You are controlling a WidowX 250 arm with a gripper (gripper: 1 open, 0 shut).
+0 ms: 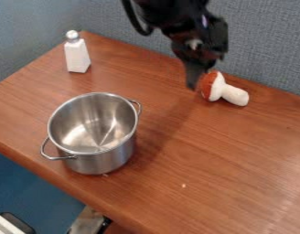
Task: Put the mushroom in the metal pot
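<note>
Where the tabletop (226,155) comes closest to my camera, I see the metal pot (94,133) standing upright near the front-left edge, its mouth open upward, one loop handle at its near-left rim and another at its far-right rim. Beyond it, toward the back-left corner, a white bottle (77,53) stands upright, well apart from the pot. Over at the back-right edge lies the mushroom (222,90) on its side, red-brown cap toward the left, cream stem pointing right. My gripper (198,80) angles down just beside the cap, on its left; its jaws are open, and I cannot tell whether they touch the mushroom.
</note>
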